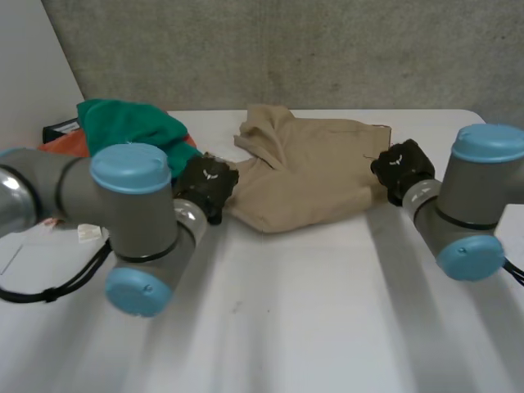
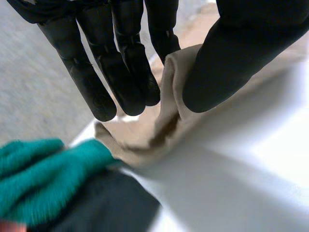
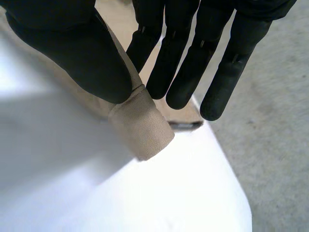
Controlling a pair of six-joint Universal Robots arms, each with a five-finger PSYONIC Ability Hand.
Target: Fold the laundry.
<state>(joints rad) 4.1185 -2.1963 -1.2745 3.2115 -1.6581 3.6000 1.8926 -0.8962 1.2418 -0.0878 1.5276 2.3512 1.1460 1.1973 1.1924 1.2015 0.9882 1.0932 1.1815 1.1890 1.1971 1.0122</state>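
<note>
The beige garment is held up between both hands over the far part of the white desk, with a green cloth near its left end. The left hand pinches a fold at the garment's left edge between thumb and fingers. The right hand pinches the right edge in the same way.

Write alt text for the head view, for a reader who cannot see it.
A tan cloth is held up over a white table, the left hand at its left edge, the right hand at its right. A green cloth lies behind the left arm.
</note>
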